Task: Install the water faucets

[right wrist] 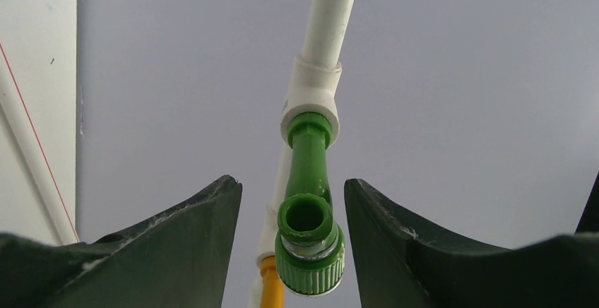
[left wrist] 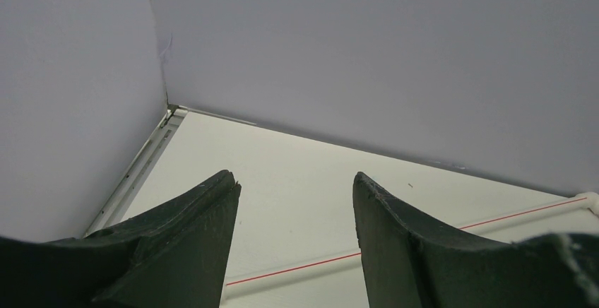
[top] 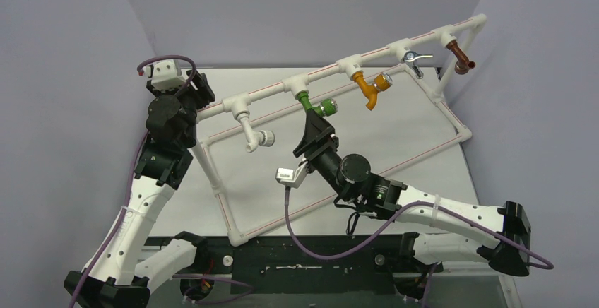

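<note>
The green tap [top: 311,103] hangs from a white tee on the raised pipe [top: 272,96], its spout pointing toward my right gripper. In the right wrist view the green tap [right wrist: 309,237] sits between my fingers, spout mouth facing the camera, with a gap on each side. My right gripper [top: 314,116] [right wrist: 292,184] is open just in front of the tap and not touching it. My left gripper [top: 196,87] [left wrist: 295,177] is open and empty at the far left end of the pipe frame, above a red-striped pipe [left wrist: 395,244].
On the same pipe hang a white tap [top: 254,135], an orange-yellow tap [top: 371,89], a metal tap [top: 413,57] and a brown tap [top: 463,57]. The white pipe frame's base [top: 395,163] lies on the table. Grey walls close in on three sides.
</note>
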